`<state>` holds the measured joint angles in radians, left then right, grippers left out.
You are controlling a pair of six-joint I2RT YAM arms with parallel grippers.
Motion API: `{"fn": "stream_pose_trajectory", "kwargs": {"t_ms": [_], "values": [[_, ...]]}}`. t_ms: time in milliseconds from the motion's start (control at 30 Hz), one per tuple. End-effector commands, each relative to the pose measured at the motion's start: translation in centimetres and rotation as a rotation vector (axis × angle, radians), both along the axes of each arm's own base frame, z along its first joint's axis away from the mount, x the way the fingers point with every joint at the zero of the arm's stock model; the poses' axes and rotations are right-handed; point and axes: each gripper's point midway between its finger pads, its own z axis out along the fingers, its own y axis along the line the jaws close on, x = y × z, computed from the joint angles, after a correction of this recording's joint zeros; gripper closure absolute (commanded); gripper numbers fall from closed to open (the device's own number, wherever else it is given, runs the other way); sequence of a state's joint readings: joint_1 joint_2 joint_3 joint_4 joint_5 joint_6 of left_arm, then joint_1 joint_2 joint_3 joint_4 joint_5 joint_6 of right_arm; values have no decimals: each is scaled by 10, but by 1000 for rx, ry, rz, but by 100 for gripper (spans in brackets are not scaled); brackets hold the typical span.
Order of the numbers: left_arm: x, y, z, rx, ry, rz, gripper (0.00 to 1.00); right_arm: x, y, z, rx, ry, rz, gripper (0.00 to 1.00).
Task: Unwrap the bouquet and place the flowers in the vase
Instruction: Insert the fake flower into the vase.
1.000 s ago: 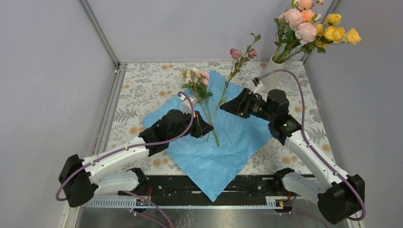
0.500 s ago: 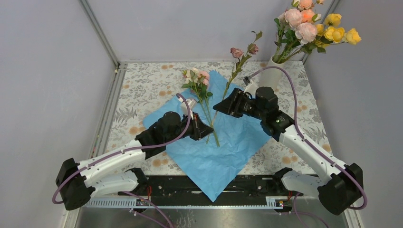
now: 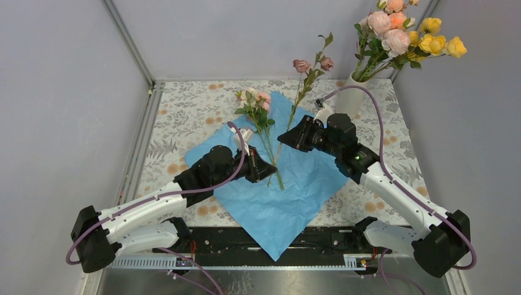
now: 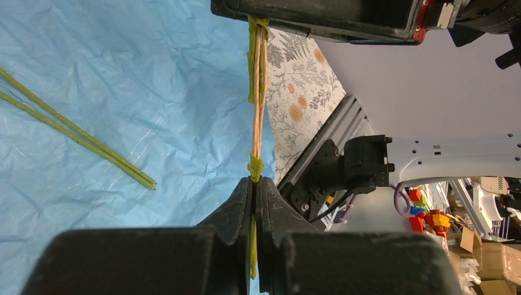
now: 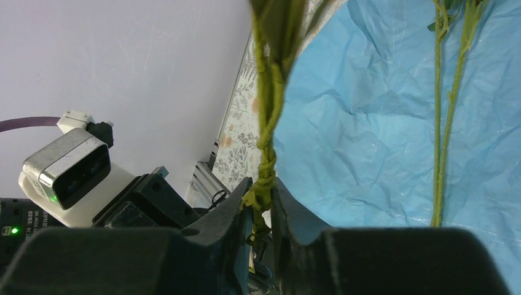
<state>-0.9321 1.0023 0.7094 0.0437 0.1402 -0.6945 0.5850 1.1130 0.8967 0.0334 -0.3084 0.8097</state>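
Gripping rose stem (image 3: 295,106); left gripper (image 3: 271,167) low; right gripper (image 3: 284,136) higher up

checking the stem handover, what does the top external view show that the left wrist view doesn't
Only top external: the vase already holding roses, and the pink blooms atop the held stem. Only left wrist: close up, the left jaws shut on that stem's lower end, its green wrap partly stripped. Both: the blue paper, the held stem running to the right jaws, and two loose stems lying on the paper.
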Motion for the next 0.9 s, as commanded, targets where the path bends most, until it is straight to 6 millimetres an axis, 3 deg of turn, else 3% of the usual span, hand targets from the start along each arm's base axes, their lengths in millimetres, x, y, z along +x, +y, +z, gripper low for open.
{"fn": "stream_pose_trajectory", "kwargs": {"t_ms": [0, 167, 267, 367, 467, 567, 733, 867], "values": [[-4, -3, 20, -69, -31, -18, 100, 6, 1, 22, 2, -73, -31, 81], [-5, -1, 22, -74, -27, -10, 100, 5, -2, 26, -28, -103, -50, 97], [-4, 2, 23, -68, -19, 3, 91, 2, -7, 22, -64, -109, -60, 100], [-3, 4, 23, -39, -11, 10, 71, -1, -9, 25, -76, -130, -68, 100], [-3, 7, 27, -19, -13, 16, 35, -2, -13, 29, -97, -152, -77, 100], [-1, 13, 37, 11, -33, 34, 11, -1, -19, 35, -136, -198, -89, 100], [9, 42, 50, 136, -71, 62, 4, 22, -49, 47, -342, -336, -188, 100], [33, 95, 60, 272, -119, 158, 3, 48, -80, 63, -477, -424, -280, 100]]}}
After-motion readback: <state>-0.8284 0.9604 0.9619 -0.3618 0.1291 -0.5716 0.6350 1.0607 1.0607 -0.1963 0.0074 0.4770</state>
